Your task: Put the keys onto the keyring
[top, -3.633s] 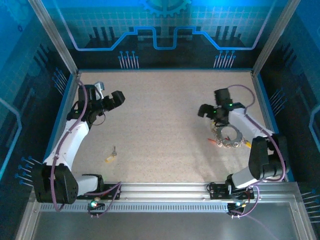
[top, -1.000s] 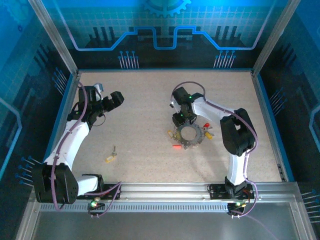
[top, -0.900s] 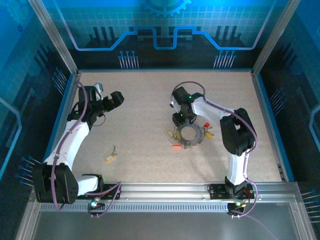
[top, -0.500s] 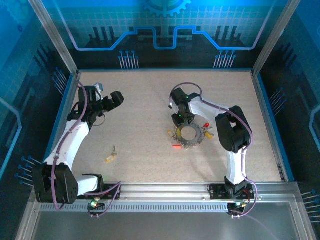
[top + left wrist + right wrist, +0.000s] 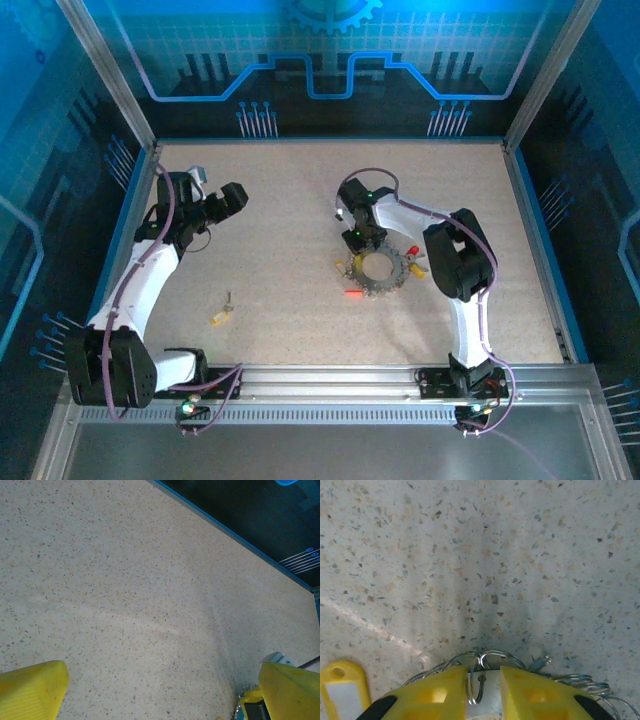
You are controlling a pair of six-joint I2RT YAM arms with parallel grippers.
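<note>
The right hand (image 5: 357,240) is sitting low over the desk (image 5: 290,210) a little right of its middle, at the far-left rim of the keyring (image 5: 380,270), which is lying flat there. In the right wrist view the right hand (image 5: 483,692) is showing its two yellow fingers (image 5: 432,696) standing close together, with a silvery bit of the keyring (image 5: 487,682) and a thin wire loop (image 5: 476,692) sitting in the narrow gap between them; whether the pads are already pressing on the metal I cannot tell. A yellow tag (image 5: 341,692) is lying flat just left of those fingers. Keys (image 5: 414,262) with red and yellow tags are fanning out around the ring, and a red tag (image 5: 353,294) is lying at its near-left side. A loose key (image 5: 222,312) with a yellow tag is lying by itself on the near-left part of the desk, well apart from the ring. The left hand (image 5: 228,200) is hanging above the far-left part of the desk with its fingers (image 5: 32,689) spread wide and nothing between them.
</note>
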